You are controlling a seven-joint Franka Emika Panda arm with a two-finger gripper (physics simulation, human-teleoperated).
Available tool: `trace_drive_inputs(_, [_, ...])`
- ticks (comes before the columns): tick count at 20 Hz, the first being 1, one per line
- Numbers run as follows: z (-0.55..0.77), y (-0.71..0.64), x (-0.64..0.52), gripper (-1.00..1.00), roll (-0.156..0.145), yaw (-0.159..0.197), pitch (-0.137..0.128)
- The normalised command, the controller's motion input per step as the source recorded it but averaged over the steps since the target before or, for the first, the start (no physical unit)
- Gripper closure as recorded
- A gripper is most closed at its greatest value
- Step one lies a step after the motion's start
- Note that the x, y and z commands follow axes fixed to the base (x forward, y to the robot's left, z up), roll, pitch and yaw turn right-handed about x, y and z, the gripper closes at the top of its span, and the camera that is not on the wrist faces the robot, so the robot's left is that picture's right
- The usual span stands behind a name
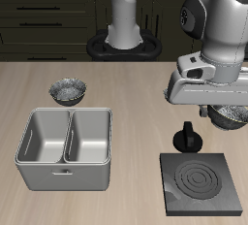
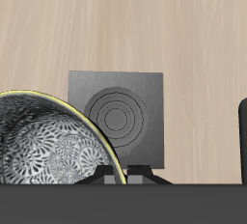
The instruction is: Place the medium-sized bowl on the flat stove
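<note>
The medium-sized bowl [image 1: 232,118], grey and speckled with a yellow rim, is held up off the table by its rim near the table's side edge and is mostly hidden under my hand. My gripper [image 1: 220,111] hangs right over it. The wrist view shows the bowl [image 2: 48,149] very close, its rim running between the jaws. Both fingers show close together at the bottom centre, on the bowl's rim, so the gripper reads as closed on it. The flat stove [image 1: 201,183] [image 2: 118,117], black with pale rings, lies nearer the table's front edge, its knob [image 1: 187,137] toward the bowl.
A grey double-basin metal tray [image 1: 64,176] stands at the front on the other side of the table. Another grey speckled bowl [image 1: 68,91] sits behind that tray. The robot's base [image 1: 123,45] is at the table's back.
</note>
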Motion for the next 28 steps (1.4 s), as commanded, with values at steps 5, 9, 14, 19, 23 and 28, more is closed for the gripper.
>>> trace_drive_inputs(5, [-0.28, -0.1, 0.16, 1.0, -0.019, -0.001, 0.026])
trace_drive_inputs(9, [-0.23, 0.02, 0.1, 1.0, 0.002, 0.013, 0.016])
trace_drive_inputs(14, [-0.38, 0.02, 0.11, 1.0, 0.0, 0.01, 0.041])
trace_drive_inputs(19, [-0.23, -0.06, 0.14, 1.0, -0.008, -0.004, 0.026])
trace_drive_inputs(23, [-0.24, -0.09, 0.11, 1.0, -0.012, 0.017, 0.007])
trace_drive_inputs(28, [-0.2, -0.11, 0.1, 1.0, -0.017, 0.01, 0.009])
